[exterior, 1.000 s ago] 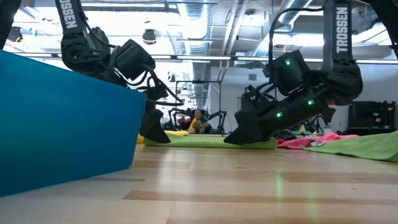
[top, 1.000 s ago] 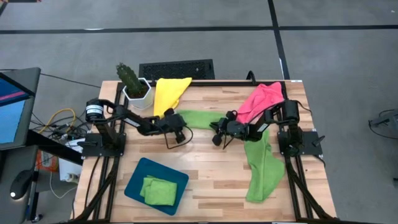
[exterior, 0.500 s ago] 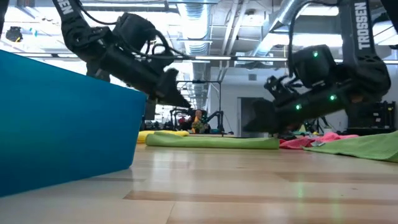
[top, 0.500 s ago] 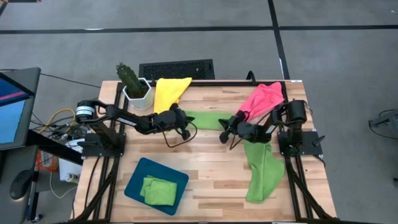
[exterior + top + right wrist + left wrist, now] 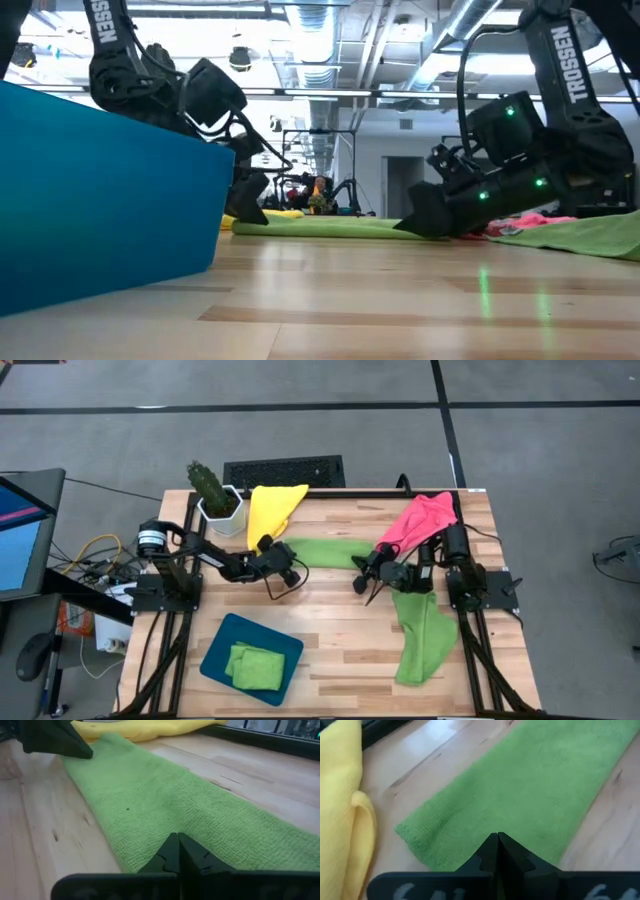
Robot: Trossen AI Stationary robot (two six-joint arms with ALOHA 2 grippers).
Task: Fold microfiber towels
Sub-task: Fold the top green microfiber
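Pale wood planks make up the table (image 5: 330, 630), which carries everything here, with the two dark arms reaching in from either side. A long lime green towel (image 5: 418, 635) trails down the right side towards the near edge. A second green towel (image 5: 325, 551), folded into a long strip, lies flat across the middle of the table between the two grippers. A pink towel (image 5: 420, 520) is bunched at the far right corner, and a yellow towel (image 5: 272, 508) lies at the far edge, just beside the strip's left end. A dark teal tray (image 5: 217, 653) sits at the near left with a folded green towel (image 5: 254, 665) on it. A potted cactus (image 5: 213, 494) stands at the far left corner. The left gripper (image 5: 291, 572) is down at the strip's left end, its fingers pressed fully together, tips on the cloth. The right gripper (image 5: 362, 582) is low at the strip's right end, its fingers likewise closed tip to tip over the cloth's edge; whether either has cloth pinched cannot be told.
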